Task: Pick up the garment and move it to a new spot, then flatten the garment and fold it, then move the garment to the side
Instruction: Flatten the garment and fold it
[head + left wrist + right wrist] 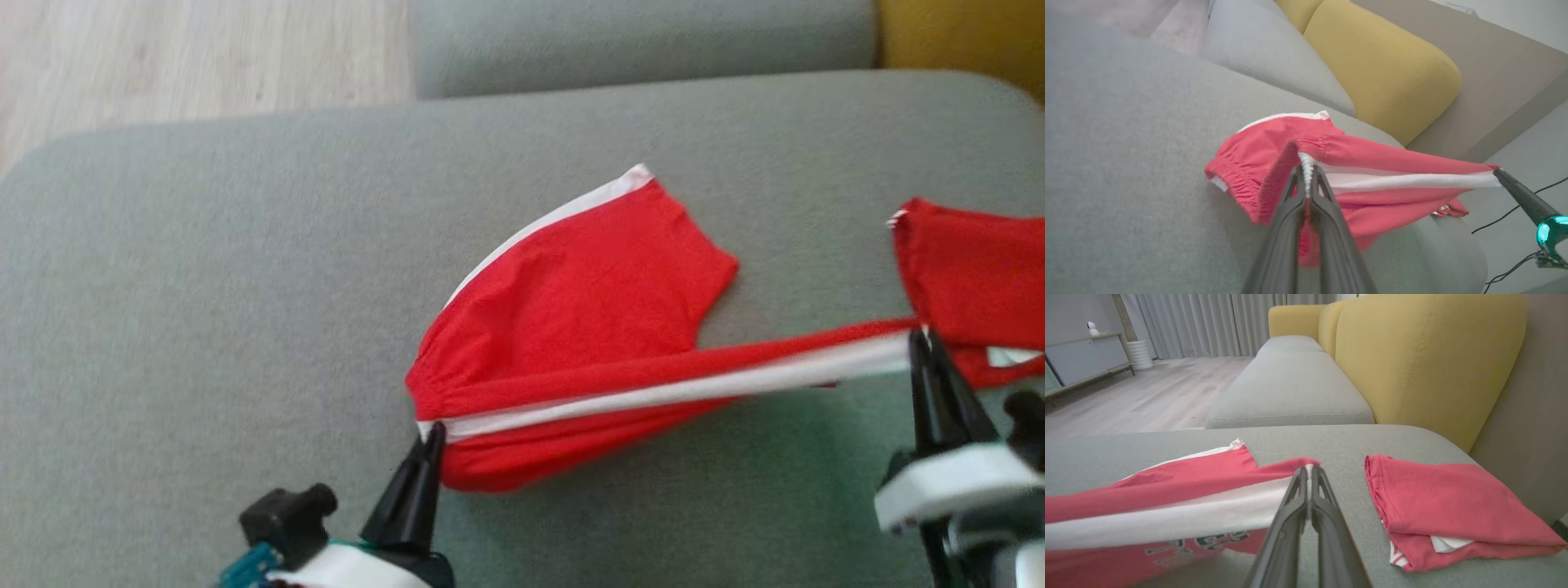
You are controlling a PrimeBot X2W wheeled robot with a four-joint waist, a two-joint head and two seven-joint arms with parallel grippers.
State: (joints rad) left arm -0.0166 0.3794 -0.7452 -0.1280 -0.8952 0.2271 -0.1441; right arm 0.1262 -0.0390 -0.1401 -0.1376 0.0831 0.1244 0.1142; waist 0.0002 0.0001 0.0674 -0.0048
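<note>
The garment [588,302] is a pair of red shorts with a white side stripe, stretched above the grey cushion [204,286]. My left gripper [433,433] is shut on the elastic waistband end [1306,163]. At the other end my right gripper [921,336] is shut on the leg hem [1306,467]. The white stripe [694,390] runs taut between the two grippers. The far leg of the shorts [1200,467] rests on the cushion, while the near edge hangs lifted. In the left wrist view, the right gripper [1497,172] shows at the right.
A second red garment [971,278], folded, lies on the cushion at the right [1453,506]. Yellow back cushions [1425,359] stand behind it. Another grey seat [637,41] lies beyond, with wooden floor [196,57] to the left. Black cables [1515,208] trail on the floor.
</note>
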